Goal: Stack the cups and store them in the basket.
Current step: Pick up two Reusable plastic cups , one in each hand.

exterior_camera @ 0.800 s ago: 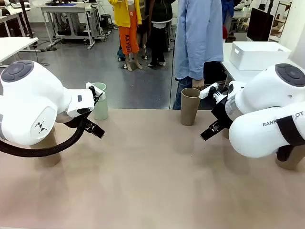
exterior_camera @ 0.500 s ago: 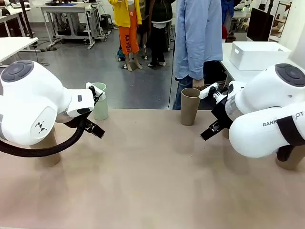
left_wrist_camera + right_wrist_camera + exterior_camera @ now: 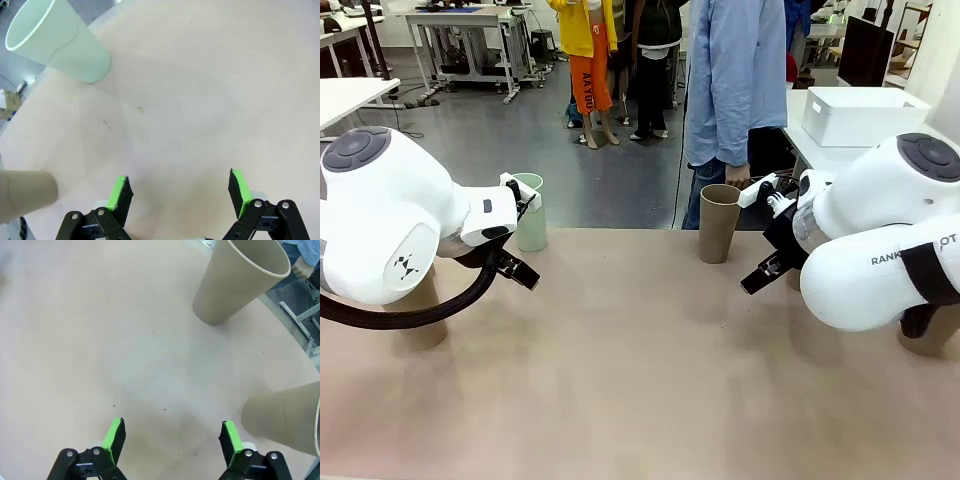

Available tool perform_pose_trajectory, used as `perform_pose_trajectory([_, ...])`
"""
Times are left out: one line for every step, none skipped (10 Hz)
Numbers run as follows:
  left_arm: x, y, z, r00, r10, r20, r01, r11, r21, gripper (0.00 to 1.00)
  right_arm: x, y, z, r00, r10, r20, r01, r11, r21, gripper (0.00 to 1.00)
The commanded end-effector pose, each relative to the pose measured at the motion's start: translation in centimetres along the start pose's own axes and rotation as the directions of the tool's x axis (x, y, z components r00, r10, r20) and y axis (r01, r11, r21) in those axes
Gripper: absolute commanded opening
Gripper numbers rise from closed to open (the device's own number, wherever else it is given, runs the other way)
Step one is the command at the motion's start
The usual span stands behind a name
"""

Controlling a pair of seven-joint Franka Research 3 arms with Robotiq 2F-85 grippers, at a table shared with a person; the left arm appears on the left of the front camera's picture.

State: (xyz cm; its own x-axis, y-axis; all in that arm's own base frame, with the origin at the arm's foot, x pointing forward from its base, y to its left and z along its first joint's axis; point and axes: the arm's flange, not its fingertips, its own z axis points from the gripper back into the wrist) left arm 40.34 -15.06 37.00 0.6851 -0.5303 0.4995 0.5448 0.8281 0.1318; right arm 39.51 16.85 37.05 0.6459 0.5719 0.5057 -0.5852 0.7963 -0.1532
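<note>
Work surface: flat matte beige-pink tabletop (image 3: 640,380), with one small tan fleck (image 3: 140,109) and a few scattered dark specks (image 3: 114,406) on it. Person in a light blue long-sleeved shirt (image 3: 735,80) stands at its far edge, right of centre. Behind: glossy grey floor (image 3: 610,170); white metal-framed workbench (image 3: 460,25) far left; black flat monitor (image 3: 865,50) far right.

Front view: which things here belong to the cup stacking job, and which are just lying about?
For the job:
mint green cup
tan cup at the far edge
tan cup at near left
tan cup at near right
white basket

Lying about:
dark monitor
grey workbench far back
</note>
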Motion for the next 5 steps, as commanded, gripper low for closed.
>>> perform_pose_trajectory([0.0, 0.0, 0.0, 1.0, 0.0, 0.0, 0.0, 1.0, 0.0, 1.0, 0.0, 0.0, 0.0, 1.0, 0.0, 0.0, 0.0, 1.0, 0.0, 1.0])
perform_pose_trajectory([2.7, 1.3, 1.5, 0.999, -0.022, 0.038, 0.024, 0.999, -0.047, 1.0, 3.0, -2.1, 2.0, 1.0, -0.011, 0.006, 0.011, 0.999, -0.037, 1.0])
perform_pose_trajectory([5.5, 3.0, 3.5, 0.998, -0.032, 0.045, 0.035, 0.997, -0.072, 1.0, 6.1, -4.3, 4.1, 1.0, -0.026, 0.007, 0.027, 0.999, -0.041, 1.0])
perform_pose_trajectory([8.1, 4.9, 5.3, 0.999, -0.04, 0.025, 0.043, 0.99, -0.132, 1.0, 8.6, -6.3, 6.6, 0.999, -0.042, 0.01, 0.042, 0.999, -0.021, 1.0])
perform_pose_trajectory([10.6, 7.0, 7.6, 0.998, -0.068, -0.011, 0.063, 0.972, -0.227, 1.0, 10.6, -8.3, 9.2, 0.999, -0.039, 0.013, 0.039, 0.999, 0.023, 1.0])
